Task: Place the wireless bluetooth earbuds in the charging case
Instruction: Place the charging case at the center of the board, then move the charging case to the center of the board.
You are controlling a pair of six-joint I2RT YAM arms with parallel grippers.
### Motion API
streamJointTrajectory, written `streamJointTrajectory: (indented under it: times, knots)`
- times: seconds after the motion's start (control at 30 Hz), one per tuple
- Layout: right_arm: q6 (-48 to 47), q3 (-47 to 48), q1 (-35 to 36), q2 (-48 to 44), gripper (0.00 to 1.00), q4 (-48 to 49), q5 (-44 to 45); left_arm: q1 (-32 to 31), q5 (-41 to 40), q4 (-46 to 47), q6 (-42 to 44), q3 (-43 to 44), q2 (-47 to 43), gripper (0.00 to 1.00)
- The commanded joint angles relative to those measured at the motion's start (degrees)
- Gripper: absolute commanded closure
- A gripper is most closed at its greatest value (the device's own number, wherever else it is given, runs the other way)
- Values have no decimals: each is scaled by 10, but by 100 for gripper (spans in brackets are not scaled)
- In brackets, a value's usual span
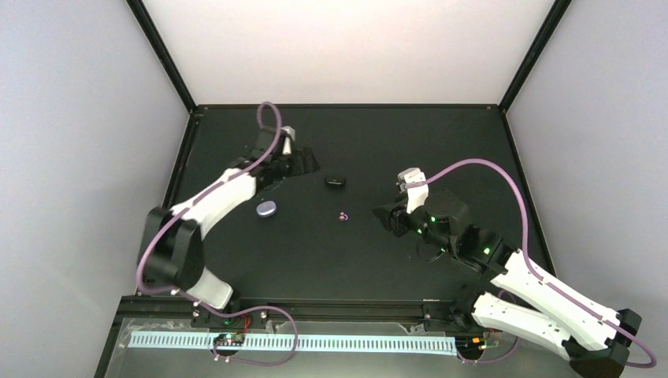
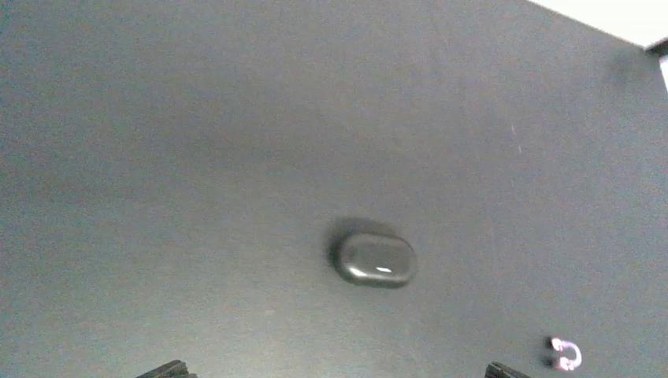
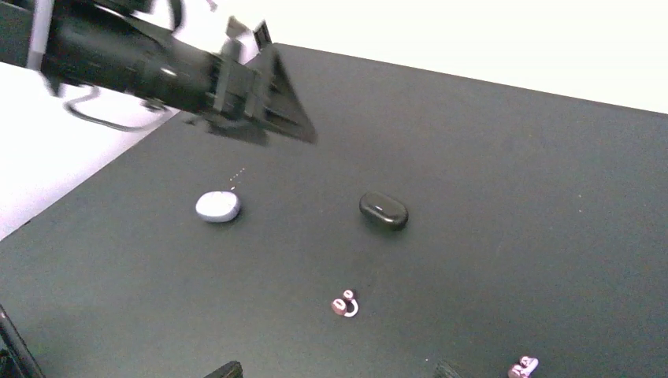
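Note:
A closed black oval case (image 1: 335, 181) lies at mid table; it also shows in the left wrist view (image 2: 374, 259) and the right wrist view (image 3: 384, 210). A closed pale lavender case (image 1: 267, 209) lies left of it, also in the right wrist view (image 3: 218, 206). One purple-pink earbud (image 1: 343, 215) lies between the arms, seen too in both wrist views (image 3: 344, 304) (image 2: 565, 353). A second purple-pink earbud (image 3: 523, 367) lies near the right fingers. No black buds show. My left gripper (image 1: 299, 163) is open and empty, left of the black case. My right gripper (image 1: 390, 218) is open and empty, right of the first bud.
The black table (image 1: 346, 260) is walled by white panels with black corner posts. The left arm (image 3: 181, 71) reaches across the upper left of the right wrist view. The table's left edge (image 3: 47, 213) shows there too.

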Motion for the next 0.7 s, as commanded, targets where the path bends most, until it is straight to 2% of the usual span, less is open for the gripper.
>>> streamJointTrajectory:
  times: [0.0, 0.13, 0.23, 0.33, 0.53, 0.67]
  knots:
    - [-4, -9, -4, 7, 37, 28, -14, 36, -139, -106, 17, -51, -109, 1]
    - [0, -11, -3, 27, 37, 44, -36, 91, -137, -131, 17, -114, -165, 1]
    - [5, -10, -3, 45, 37, 55, -60, 112, -143, -126, 18, -154, -172, 1]
    - [12, -3, -3, 64, 37, 58, -80, 128, -139, -116, 14, -171, -142, 1]
    - [18, 7, -3, 67, 37, 51, -86, 145, -121, -115, 15, -145, -61, 1]
    - [22, 3, -3, 61, 36, 47, -82, 144, -81, -101, 10, -135, -36, 4]
